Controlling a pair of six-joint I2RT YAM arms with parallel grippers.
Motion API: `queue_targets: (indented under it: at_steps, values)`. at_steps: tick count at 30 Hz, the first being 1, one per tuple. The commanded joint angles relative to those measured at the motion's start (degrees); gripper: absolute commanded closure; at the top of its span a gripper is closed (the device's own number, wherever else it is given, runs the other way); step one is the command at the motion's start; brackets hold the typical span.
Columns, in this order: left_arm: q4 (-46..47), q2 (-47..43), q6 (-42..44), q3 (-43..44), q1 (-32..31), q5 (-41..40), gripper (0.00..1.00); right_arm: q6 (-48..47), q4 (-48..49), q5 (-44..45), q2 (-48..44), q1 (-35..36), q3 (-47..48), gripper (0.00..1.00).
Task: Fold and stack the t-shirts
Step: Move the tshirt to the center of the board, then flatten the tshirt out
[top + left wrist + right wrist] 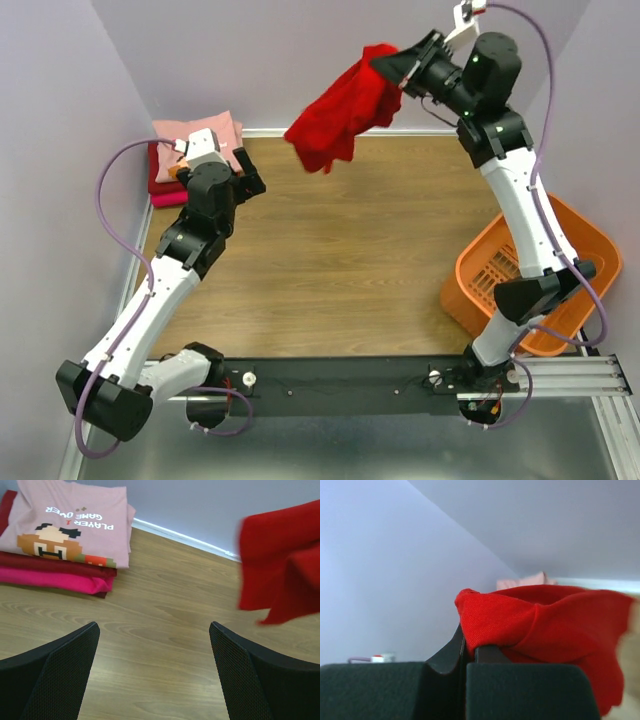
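Top external view: right jaws pinched a bright red t-shirt (335, 115) aloft over the surface's (350, 260) far edge; left jaws hung spread near the far-left folded stack (225, 132).

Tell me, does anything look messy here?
The bright red t-shirt hangs crumpled in the air from the right arm's fingers, unlike the neatly folded stack of t-shirts in the far left corner.

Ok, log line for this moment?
right hand: shut on red t-shirt, held aloft | left hand: open, empty | folded stack: far left
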Motion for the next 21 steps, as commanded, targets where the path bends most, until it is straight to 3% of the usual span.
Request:
queue_targets:
  at_steps: [1,2,3,4,6,13,21]
  values:
    - [-1.1,-2.9,-1.1,-1.8,0.5,-4.7,0.02,-0.5,0.4,2.0,-4.7,-0.2,-15.3,0.78]
    - [-1.2,-3.3,-1.0,-2.0,0.5,-4.7,0.02,-0.2,-0.2,8.8,-6.1,-0.3,-19.6,0.62]
    - [-1.2,-3.3,-0.7,-2.4,0.5,-4.6,0.02,0.3,-0.4,12.5,-9.0,-0.4,-24.3,0.36]
    - [-1.5,-3.3,-0.4,-2.5,0.6,-4.5,0.02,-0.1,-0.9,16.1,-10.0,-0.5,-27.8,0.21]
    - [-2.6,-2.5,-0.1,-3.0,0.6,-4.4,0.02,-3.0,-4.4,25.1,-10.7,-0.5,-34.2,0.04]
    - [-2.8,1.2,-1.0,-7.3,0.6,-0.1,0.02,-11.7,-10.5,25.6,-8.5,1.6,-37.5,0.03]
    - [-4.0,11.2,-3.7,-10.9,1.6,6.0,0.02,-14.1,-11.3,21.5,-3.8,12.6,-42.1,0.07]
